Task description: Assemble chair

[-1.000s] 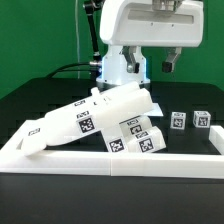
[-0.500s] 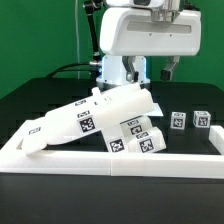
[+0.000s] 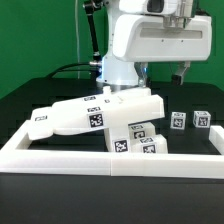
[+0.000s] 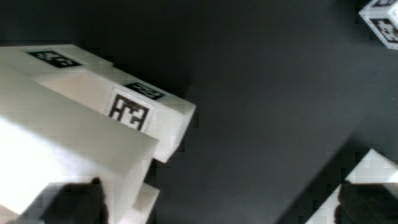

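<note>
A low white wall [image 3: 110, 162] runs along the front and up the exterior view's right, like the edge of a tray. All the white chair bits lie inside it.

The big part [image 3: 75, 117] is the largest chair bit. It lies long and nearly flat, from the left corner of the wall to the middle. I can count four black-and-white tags on it. Its right end sits over a heap of small parts [image 3: 135, 140], each with a tag. They are packed tight, so I cannot count them for sure. Two little blocks [image 3: 178, 121] stand side by side, apart from the heap, on the exterior view's right. Each shows two tags.

The worktop [image 3: 60, 85] is black and plain. Behind it hangs a green backdrop [image 3: 40, 30].

One white arm [image 3: 160, 40] hangs above the big part's right end. Its pincer [image 3: 164, 72] is up in the air, spread wide and holding nothing. In the wrist view the big part shows below it, with black worktop beside.
</note>
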Robot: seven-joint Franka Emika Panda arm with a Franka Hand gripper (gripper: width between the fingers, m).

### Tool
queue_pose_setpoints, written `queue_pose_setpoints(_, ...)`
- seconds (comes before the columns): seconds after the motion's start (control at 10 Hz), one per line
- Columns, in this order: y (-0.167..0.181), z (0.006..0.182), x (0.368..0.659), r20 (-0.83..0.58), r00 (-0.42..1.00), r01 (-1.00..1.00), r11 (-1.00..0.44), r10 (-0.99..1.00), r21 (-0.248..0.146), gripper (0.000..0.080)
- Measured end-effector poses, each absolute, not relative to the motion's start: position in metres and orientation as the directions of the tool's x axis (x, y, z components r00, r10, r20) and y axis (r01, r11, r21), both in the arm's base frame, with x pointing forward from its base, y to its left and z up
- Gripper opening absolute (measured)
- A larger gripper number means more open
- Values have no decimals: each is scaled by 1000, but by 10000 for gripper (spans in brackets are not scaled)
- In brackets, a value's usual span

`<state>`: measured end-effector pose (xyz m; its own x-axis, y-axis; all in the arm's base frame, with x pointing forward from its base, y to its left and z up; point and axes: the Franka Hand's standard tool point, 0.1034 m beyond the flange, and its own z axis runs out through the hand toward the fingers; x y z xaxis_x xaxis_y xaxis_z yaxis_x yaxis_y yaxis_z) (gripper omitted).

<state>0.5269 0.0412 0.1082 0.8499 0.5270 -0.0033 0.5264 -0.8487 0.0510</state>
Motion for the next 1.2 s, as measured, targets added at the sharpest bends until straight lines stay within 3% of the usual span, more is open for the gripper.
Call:
queue_pose_setpoints(0.4,58,96,525,5,852,523,-851,524,52,648)
queue_pose_setpoints(1.2,62,99,529,23,850,524,-850,526,59,648)
